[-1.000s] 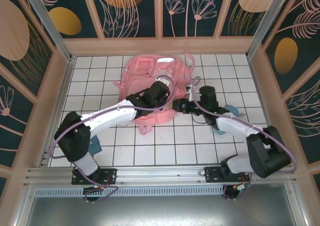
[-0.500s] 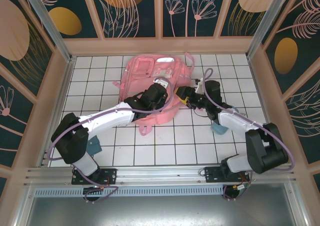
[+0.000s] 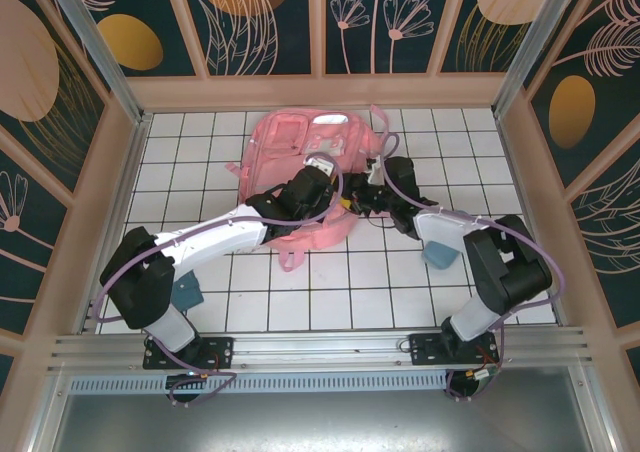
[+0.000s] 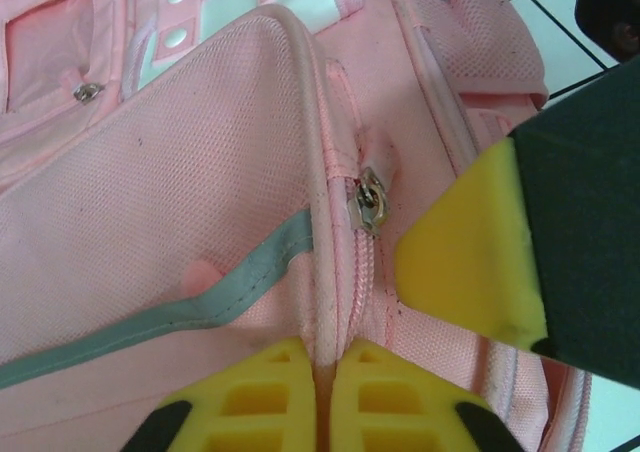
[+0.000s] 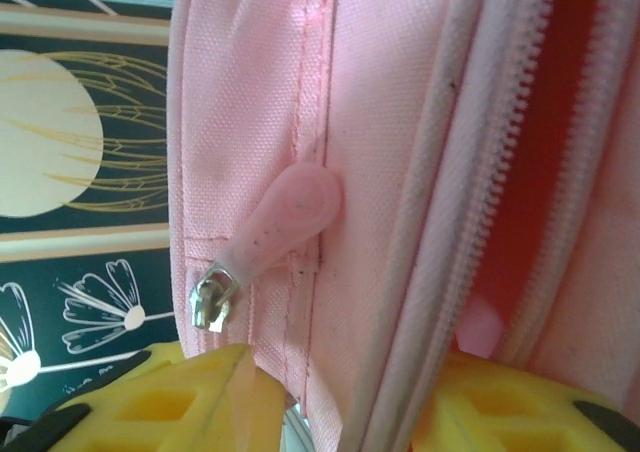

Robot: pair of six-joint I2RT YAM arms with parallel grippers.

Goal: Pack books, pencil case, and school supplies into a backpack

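Note:
The pink backpack (image 3: 300,147) lies flat on the tiles at the back centre. My left gripper (image 3: 335,203) sits at its right side; in the left wrist view its yellow jaws (image 4: 325,357) are shut on the backpack's piped seam below a metal zip slider (image 4: 368,197). My right gripper (image 3: 358,200) meets it from the right, one of its fingers (image 4: 465,262) showing beside that slider. In the right wrist view the right gripper (image 5: 345,392) is partly open around a thick fold of the backpack beside the open zip (image 5: 560,172) and a pink pull tab (image 5: 290,212). The books are out of view.
A blue soft thing (image 3: 440,255) lies on the tiles under the right arm, and a dark teal thing (image 3: 187,292) lies by the left arm's base. I cannot tell which is the pencil case. Wooden walls (image 3: 320,92) ring the tiled floor.
My right gripper has shifted a little at the backpack's right edge, opening and then closing on the fabric. The left gripper has crept slightly back along the seam.

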